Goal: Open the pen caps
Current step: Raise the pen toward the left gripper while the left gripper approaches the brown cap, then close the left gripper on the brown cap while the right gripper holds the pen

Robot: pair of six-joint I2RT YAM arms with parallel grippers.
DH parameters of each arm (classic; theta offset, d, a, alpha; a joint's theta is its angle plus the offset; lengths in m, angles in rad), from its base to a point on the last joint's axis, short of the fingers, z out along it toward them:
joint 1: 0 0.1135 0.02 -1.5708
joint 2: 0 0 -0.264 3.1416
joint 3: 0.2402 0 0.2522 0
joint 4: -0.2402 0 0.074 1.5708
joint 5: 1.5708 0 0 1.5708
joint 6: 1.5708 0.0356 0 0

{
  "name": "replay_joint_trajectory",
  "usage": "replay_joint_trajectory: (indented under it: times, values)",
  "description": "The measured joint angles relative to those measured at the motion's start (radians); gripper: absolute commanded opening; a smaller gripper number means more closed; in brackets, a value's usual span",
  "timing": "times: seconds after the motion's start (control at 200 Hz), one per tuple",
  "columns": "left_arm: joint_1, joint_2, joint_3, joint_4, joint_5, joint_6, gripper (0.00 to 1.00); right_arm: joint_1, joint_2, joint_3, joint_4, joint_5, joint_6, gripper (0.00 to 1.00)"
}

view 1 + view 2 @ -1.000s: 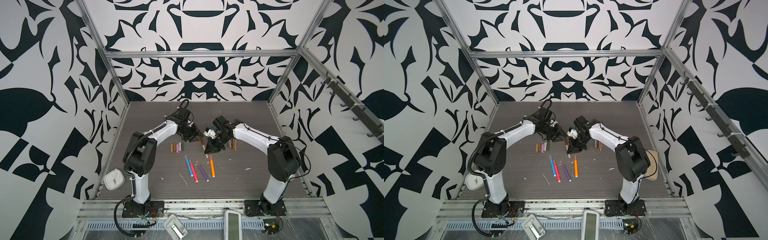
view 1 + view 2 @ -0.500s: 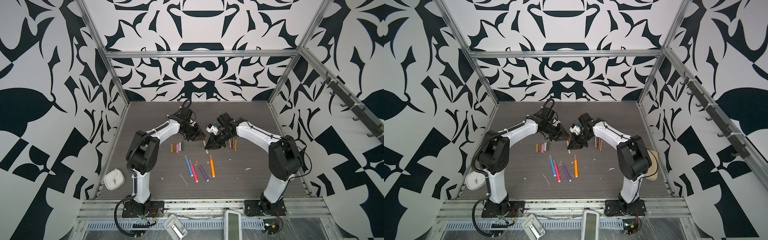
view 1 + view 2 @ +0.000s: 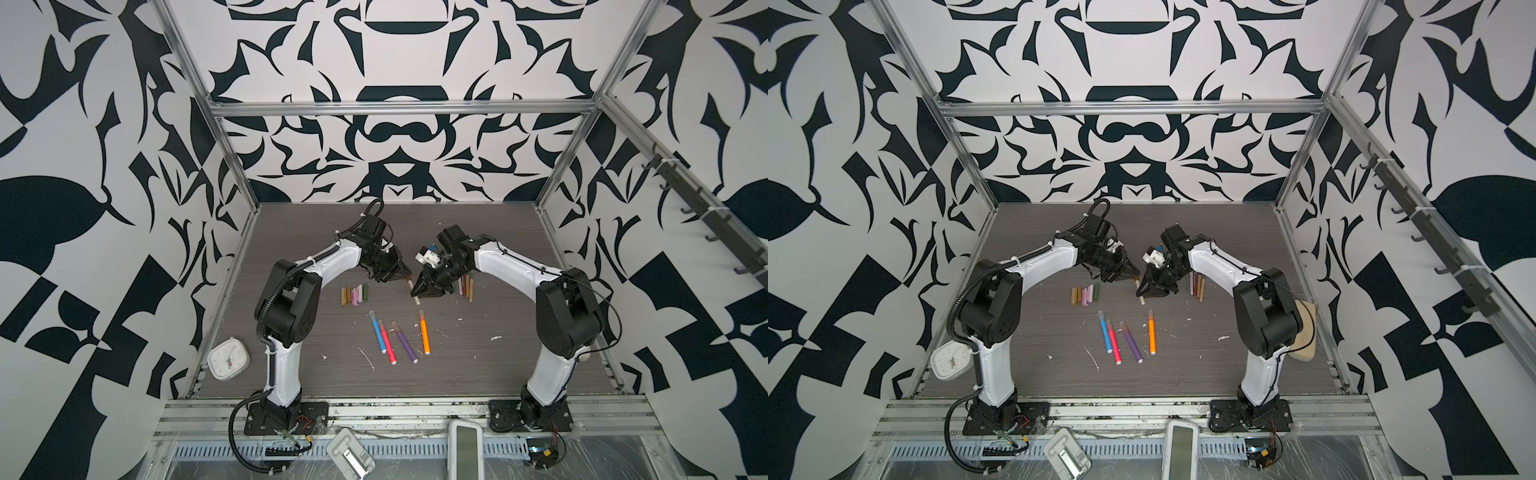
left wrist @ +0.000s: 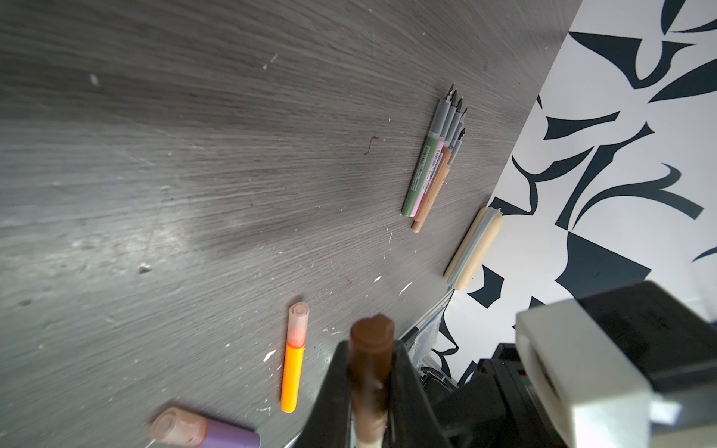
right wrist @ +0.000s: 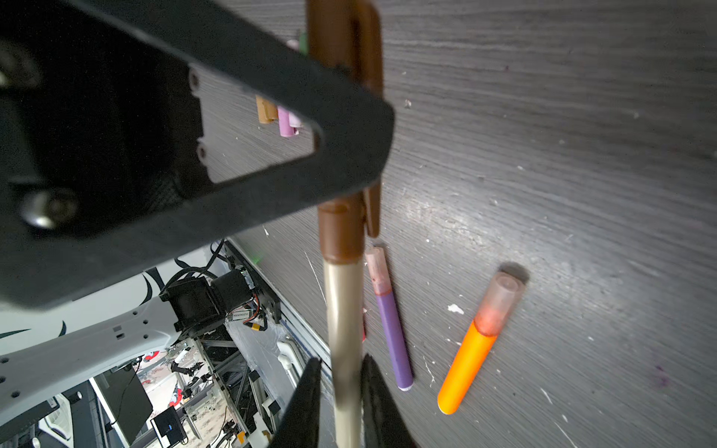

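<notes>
The left hand [image 3: 404, 275] is pressed tight on the brown cap [image 4: 371, 341] of a pen [image 5: 343, 310]. The right hand [image 3: 419, 292] has a finger on each side of the pale barrel, but I cannot tell if it squeezes. The cap is still on.

The pen sits in the middle of both top views. Its long way runs up and down the frame, cap end up, bare end down and a bit right.

Loose caps [image 3: 354, 295] lie in a row just left of it. Open pens [image 3: 465, 286] lie just right. Four capped pens [image 3: 404, 341] lie lower, caps up.

The table [image 3: 415, 220] is bare toward the top and lower right.
</notes>
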Motion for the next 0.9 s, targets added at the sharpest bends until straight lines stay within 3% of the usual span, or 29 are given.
replay_joint_trajectory:
  times: [0.075, 0.375, 0.62, 0.9]
  values:
    - [0.000, 0.000, 0.000, 0.000, 0.002, -0.002, 0.11, -0.002, 0.000, 0.000, 0.000, 0.000, 0.000, 0.23]
    - [0.000, 0.000, 0.000, 0.000, 0.002, -0.004, 0.13, -0.003, 0.000, 0.000, -0.001, 0.003, -0.003, 0.04]
    - [0.000, 0.000, 0.000, 0.001, 0.005, -0.002, 0.30, -0.003, 0.000, 0.000, 0.009, -0.016, 0.011, 0.03]
    - [0.000, 0.000, -0.006, 0.016, 0.018, -0.005, 0.29, -0.003, 0.000, -0.007, 0.060, -0.051, 0.054, 0.02]
